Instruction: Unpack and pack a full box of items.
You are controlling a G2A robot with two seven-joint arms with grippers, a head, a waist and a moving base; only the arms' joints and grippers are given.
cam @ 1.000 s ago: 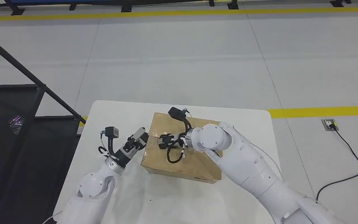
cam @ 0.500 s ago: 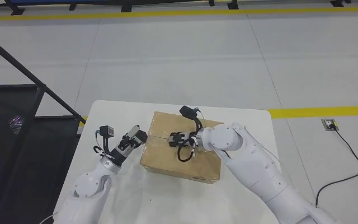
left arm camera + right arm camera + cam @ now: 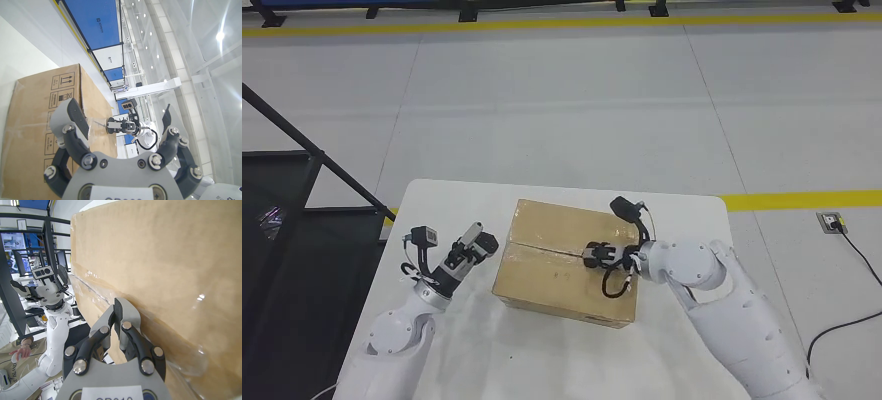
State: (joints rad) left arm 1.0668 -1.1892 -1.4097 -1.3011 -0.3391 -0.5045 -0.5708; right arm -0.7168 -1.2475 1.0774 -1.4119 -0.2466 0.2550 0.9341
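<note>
White table (image 3: 542, 360) on a grey floor with yellow line (image 3: 802, 200).
Item: cardboard box (image 3: 552, 280), closed, mid-table, clear tape (image 3: 90, 289) along its top seam.
Left gripper (image 3: 480, 241): fingers spread wide, just beside the box's end (apart from it).
Right gripper (image 3: 590, 256): fingers pressed together, low over the taped seam.

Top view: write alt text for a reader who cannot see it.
A closed, taped cardboard box stands on a white table. The right gripper, shut, is at the taped seam on the box's top. The left gripper, open, hovers close beside one end of the box.
</note>
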